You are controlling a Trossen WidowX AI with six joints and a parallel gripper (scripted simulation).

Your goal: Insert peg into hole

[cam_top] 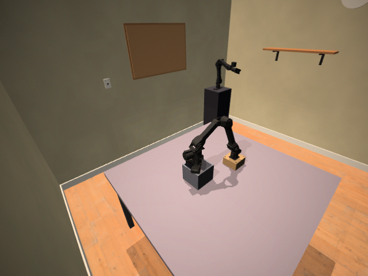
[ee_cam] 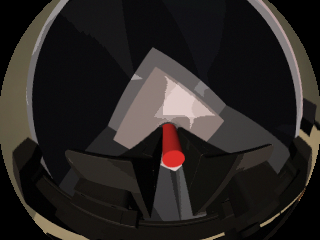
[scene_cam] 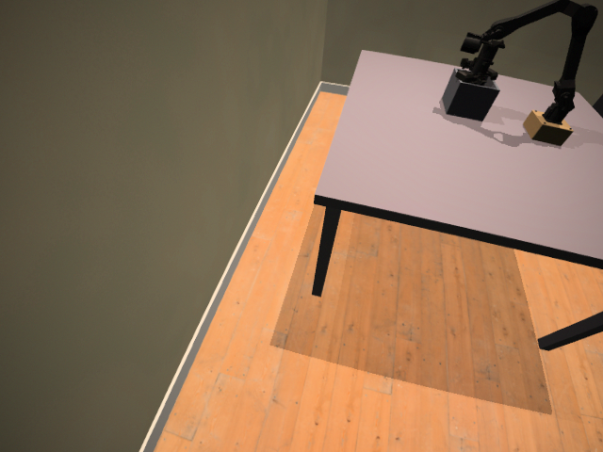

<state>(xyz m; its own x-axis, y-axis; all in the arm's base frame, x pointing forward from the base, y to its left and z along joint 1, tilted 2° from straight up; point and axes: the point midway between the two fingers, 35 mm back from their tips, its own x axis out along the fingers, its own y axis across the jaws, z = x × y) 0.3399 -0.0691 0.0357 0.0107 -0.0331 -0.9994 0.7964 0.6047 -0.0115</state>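
Observation:
The dark open box (cam_top: 198, 175) stands on the table; it also shows in the exterior view (scene_cam: 470, 96). My gripper (cam_top: 195, 168) reaches down inside the box and is shut on the red peg (ee_cam: 171, 146). In the wrist view the peg points straight down between my fingers at the pale plate (ee_cam: 176, 108) on the box floor. The peg's lower end lies at the plate's middle. The hole is hidden behind the peg. The box's dark walls fill most of the wrist view around the plate.
The arm's tan base block (cam_top: 233, 160) sits on the table to the right of the box. A second arm on a black pedestal (cam_top: 217, 102) stands beyond the table's far edge.

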